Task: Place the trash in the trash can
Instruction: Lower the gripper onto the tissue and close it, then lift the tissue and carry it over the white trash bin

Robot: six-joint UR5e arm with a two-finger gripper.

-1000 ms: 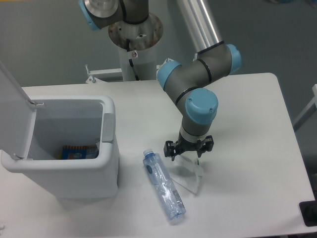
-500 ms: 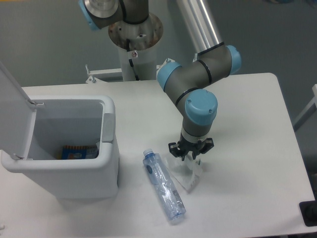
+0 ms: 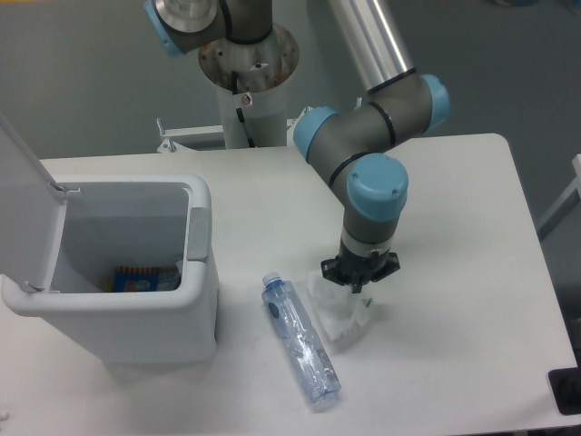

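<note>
I see the wrapper (image 3: 338, 313) on the table (image 3: 454, 227), touching the gripper (image 3: 358, 283) at its 7 o'clock — fingers drawn in on its top edge, narrower than a second ago. The bottle (image 3: 300, 338) lies just beside at 9 o'clock. The trash can (image 3: 118, 300) stands open farther at 9, bare tabletop between — the wrapper looks more bunched than before.
</note>
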